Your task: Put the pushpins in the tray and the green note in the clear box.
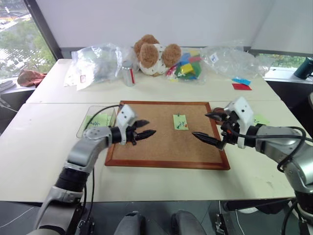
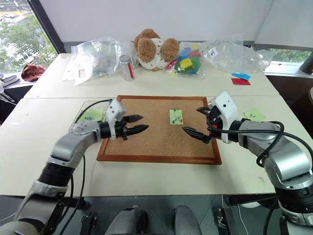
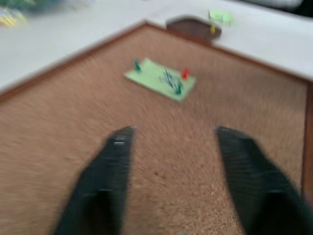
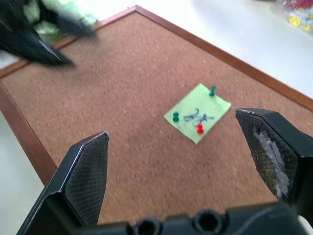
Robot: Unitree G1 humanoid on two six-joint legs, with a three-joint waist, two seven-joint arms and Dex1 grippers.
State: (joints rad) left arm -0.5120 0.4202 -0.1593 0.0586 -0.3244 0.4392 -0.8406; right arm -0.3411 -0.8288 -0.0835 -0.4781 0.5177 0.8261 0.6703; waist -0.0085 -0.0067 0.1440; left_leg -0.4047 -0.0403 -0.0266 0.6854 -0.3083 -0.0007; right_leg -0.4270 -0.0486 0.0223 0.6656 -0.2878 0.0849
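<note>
- Cork fills the nearest ground: a wood-framed corkboard [image 1: 168,134] lies flat on the pale surface [image 1: 44,161], both arms poised above it, one from each side.
- The left gripper [image 1: 146,129] hovers over the board's left part, fingers [image 3: 110,166] spread with a clear gap and nothing between them; the right gripper [image 1: 208,128] hangs over the right part, fingers [image 4: 85,171] wide apart and empty.
- Between the two lies the green note [image 4: 197,112], held to the cork by three pushpins [image 4: 199,129], two green and one red, none pulled yet by the look of it.
- Risk, as judged: the pin heads are tiny against the broad fingers, so a pinch could slip off a head, flick a pin across the board, or crease and tear the paper if the note is tugged while a pin stays in.
- A second risk: two arms converging on one small slip could knock together.
- Beyond the board's left edge sits the clear box [image 1: 90,125], with pale green paper showing inside or under it; which, cannot be told.
- Past the far right corner rests the dark brown tray [image 3: 193,27], one small yellow item on it.
</note>
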